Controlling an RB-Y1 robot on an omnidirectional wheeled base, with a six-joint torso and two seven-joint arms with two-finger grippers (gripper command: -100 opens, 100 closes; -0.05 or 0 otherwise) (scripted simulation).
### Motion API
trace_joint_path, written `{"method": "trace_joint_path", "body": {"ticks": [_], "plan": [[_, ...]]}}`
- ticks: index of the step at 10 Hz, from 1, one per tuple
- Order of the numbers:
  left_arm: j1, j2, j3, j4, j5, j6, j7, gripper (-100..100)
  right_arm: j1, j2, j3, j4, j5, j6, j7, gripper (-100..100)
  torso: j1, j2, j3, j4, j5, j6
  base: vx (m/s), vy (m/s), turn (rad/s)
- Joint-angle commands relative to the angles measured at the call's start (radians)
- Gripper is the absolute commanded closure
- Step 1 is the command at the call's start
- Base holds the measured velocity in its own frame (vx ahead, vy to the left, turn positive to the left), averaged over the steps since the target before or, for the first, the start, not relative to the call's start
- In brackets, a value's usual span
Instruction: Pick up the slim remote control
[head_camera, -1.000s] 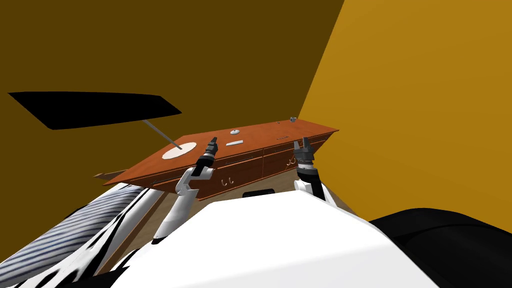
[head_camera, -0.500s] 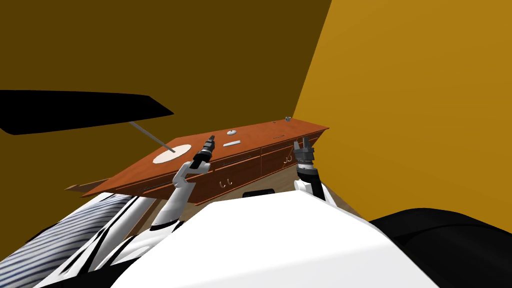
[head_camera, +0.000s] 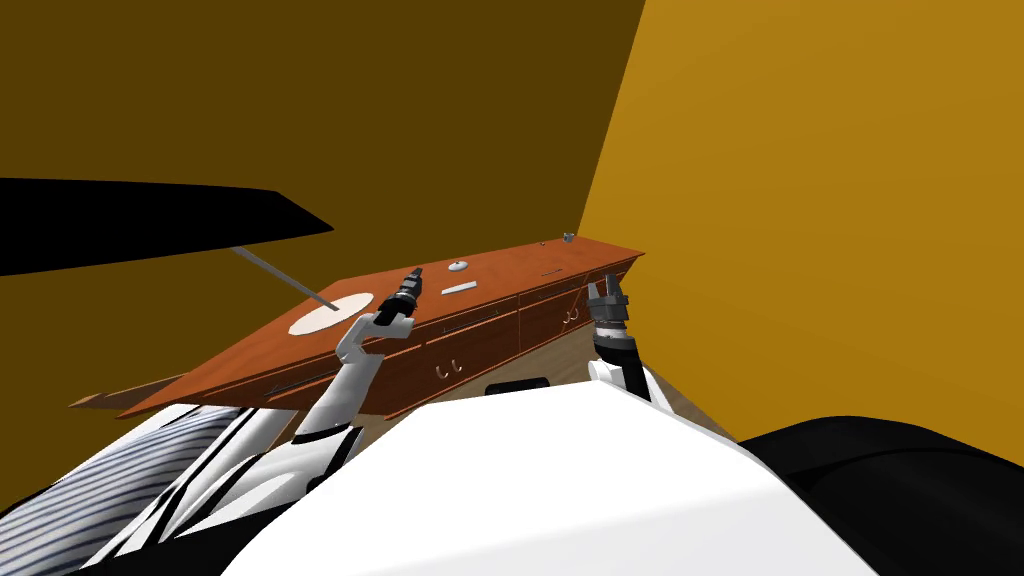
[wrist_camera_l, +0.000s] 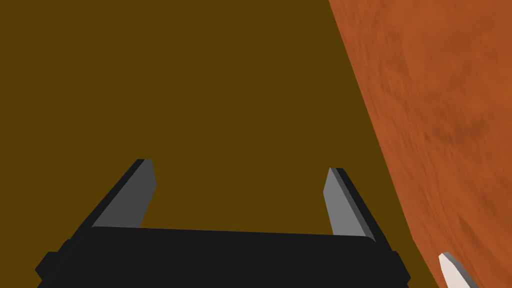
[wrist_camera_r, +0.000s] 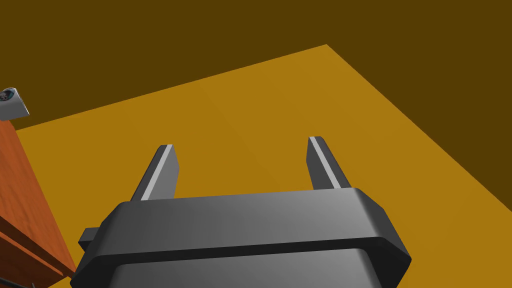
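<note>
On the head view, a long reddish-brown sideboard (head_camera: 480, 330) with drawers stands against the dark brown wall, its far end near the corner where a lighter ochre wall begins. The slim remote control (head_camera: 460, 289) lies flat on its top, pale grey, near the front edge about halfway along. A small white domed thing (head_camera: 458, 266) sits just behind it. Further to my left on the top is a white round disc (head_camera: 330, 313), from which a thin grey rod (head_camera: 275, 273) slants up to a flat black shape (head_camera: 150, 220). A small grey object (head_camera: 568, 237) sits at the far end. My left gripper (head_camera: 416, 273) hangs over the top near the remote, to its left and apart from it. My right gripper (head_camera: 606, 287) is raised in front of the drawers towards the far end.

In the left wrist view, the left gripper (wrist_camera_l: 240, 170) has its fingers spread with nothing between them, the dark wall beyond. The sideboard's top (wrist_camera_l: 450, 125) runs along one side, and a pale sliver (wrist_camera_l: 452, 272) lies on it beside the gripper's body; I cannot tell what it is.

In the right wrist view, the right gripper (wrist_camera_r: 240, 142) is likewise spread and empty. The sideboard's end (wrist_camera_r: 25, 200) shows to one side with the small grey object (wrist_camera_r: 10, 102) on it.
</note>
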Motion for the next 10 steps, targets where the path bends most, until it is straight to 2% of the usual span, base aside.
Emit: {"method": "trace_joint_path", "body": {"ticks": [1, 2, 3, 5, 6, 8, 9, 10], "plan": [[-0.036, 0.014, 0.0, 0.038, -0.001, 0.05, 0.0, -100, 0.0, 0.0, 0.0, 0.0, 0.0, 0.0, 0.0, 0, 0.0, 0.0, 0.0, 0.0, 0.0, 0.0, -0.022, 0.015, -0.13], [-0.036, 0.014, 0.0, 0.038, -0.001, 0.063, 0.0, -100, 0.0, 0.0, 0.0, 0.0, 0.0, 0.0, 0.0, 0, 0.0, 0.0, 0.0, 0.0, 0.0, -0.001, -0.012, 0.008, 0.007], [-0.083, 0.054, 0.005, 0.078, 0.008, 0.108, 0.002, -100, 0.0, 0.0, 0.0, 0.0, 0.0, 0.0, 0.0, 0, 0.0, 0.0, 0.0, 0.0, 0.0, -0.001, -0.022, 0.005, -0.197], [-0.092, 0.054, 0.005, 0.094, 0.008, 0.142, 0.002, -100, 0.0, 0.0, 0.0, 0.0, 0.0, 0.0, 0.0, 0, 0.0, 0.0, 0.0, 0.0, 0.0, -0.001, -0.018, 0.011, -0.068], [-0.137, 0.093, 0.009, 0.144, 0.02, 0.173, 0.004, -100, 0.0, 0.0, 0.0, 0.0, 0.0, 0.0, 0.0, 0, 0.0, 0.0, 0.0, 0.0, 0.0, -0.001, -0.019, 0.002, -0.233], [-0.147, 0.093, 0.009, 0.151, 0.02, 0.222, 0.004, -100, 0.0, 0.0, 0.0, 0.0, 0.0, 0.0, 0.0, 0, 0.0, 0.0, 0.0, 0.0, 0.0, -0.001, -0.015, 0.011, -0.044], [-0.194, 0.131, 0.014, 0.203, 0.033, 0.248, 0.006, -100, 0.0, 0.0, 0.0, 0.0, 0.0, 0.0, 0.0, 0, 0.0, 0.0, 0.0, 0.0, 0.0, -0.002, -0.021, 0.0, -0.215], [-0.201, 0.131, 0.014, 0.209, 0.033, 0.278, 0.006, -100, 0.0, 0.0, 0.0, 0.0, 0.0, 0.0, 0.0, 0, -0.001, 0.0, 0.0, 0.0, 0.0, 0.0, -0.023, 0.008, -0.126]]}}
